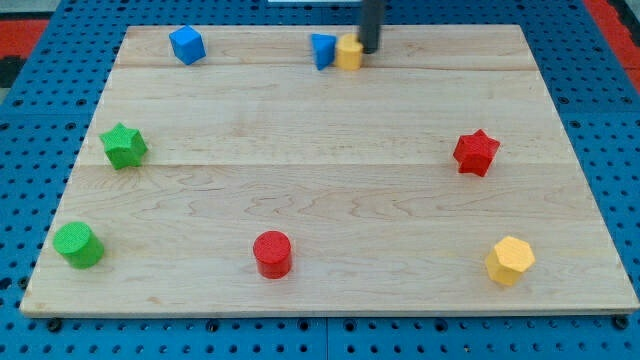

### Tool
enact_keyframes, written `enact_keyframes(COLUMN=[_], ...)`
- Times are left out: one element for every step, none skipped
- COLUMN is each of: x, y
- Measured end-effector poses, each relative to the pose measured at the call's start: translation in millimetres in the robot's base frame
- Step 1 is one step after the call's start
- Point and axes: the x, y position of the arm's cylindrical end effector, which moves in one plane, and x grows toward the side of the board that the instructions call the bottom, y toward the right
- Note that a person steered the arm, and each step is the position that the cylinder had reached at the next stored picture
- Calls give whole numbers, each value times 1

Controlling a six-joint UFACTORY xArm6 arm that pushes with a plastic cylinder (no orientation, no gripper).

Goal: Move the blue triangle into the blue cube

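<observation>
Blocks are seen spread over a pale wooden board (330, 200) that is laid on a blue pegboard (620, 150). Near the view's top, a little right of the middle, the blue triangle (322, 50) is found touching a small yellow block (348, 52) on its right; the shape of that yellow block cannot be made out. My tip (369, 51) is placed just at the right side of the yellow block, so that rod, yellow block and triangle are lined up in a row; whether the tip touches the block cannot be told. No gripper is carried by the rod, so nothing is held. The blue cube (187, 45) is seen well apart from the triangle, toward the top left corner of the board. A green star (124, 146) is set at the left edge, and a green cylinder (78, 244) at the bottom left. A red cylinder (272, 253) is placed near the bottom middle, a red star (476, 152) at the right, and a yellow hexagon (510, 260) at the bottom right.
</observation>
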Motion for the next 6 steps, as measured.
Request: enact_keyframes(x=[3,5,6,-7,-29,-6], y=[-68,-113,-110,-89,-132,-185])
